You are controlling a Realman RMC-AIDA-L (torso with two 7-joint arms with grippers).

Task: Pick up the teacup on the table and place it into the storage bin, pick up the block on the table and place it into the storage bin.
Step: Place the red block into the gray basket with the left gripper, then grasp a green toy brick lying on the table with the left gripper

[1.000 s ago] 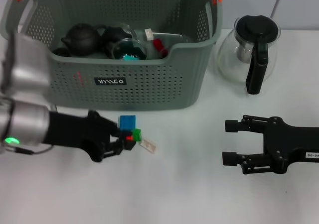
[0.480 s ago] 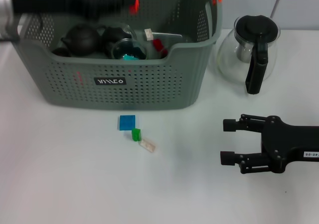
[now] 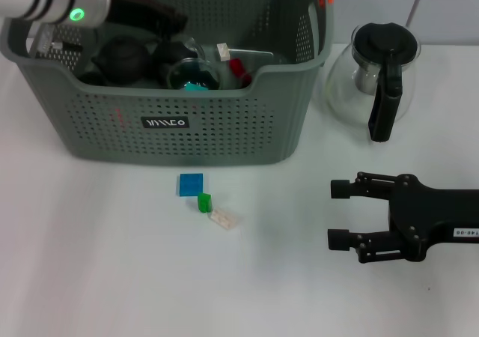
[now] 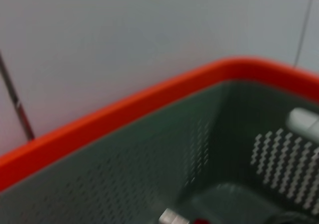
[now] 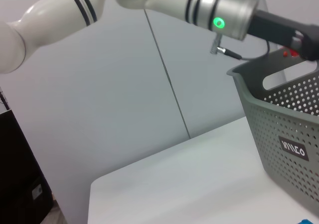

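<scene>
The left gripper (image 3: 168, 19) is reaching over the storage bin (image 3: 224, 120), its fingers unclear; the right gripper (image 3: 340, 214) is hovering spread above the table (image 3: 112, 277).

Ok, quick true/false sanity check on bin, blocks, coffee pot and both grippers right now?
1. The left gripper is over the storage bin. True.
2. The right gripper holds the green block. False: it is open and empty, apart from the blocks.
3. The blue block lies on the table in front of the bin. True.
4. The glass coffee pot sits inside the bin. False: it stands on the table beside it.
5. Dark teapots are in the bin. True.
</scene>
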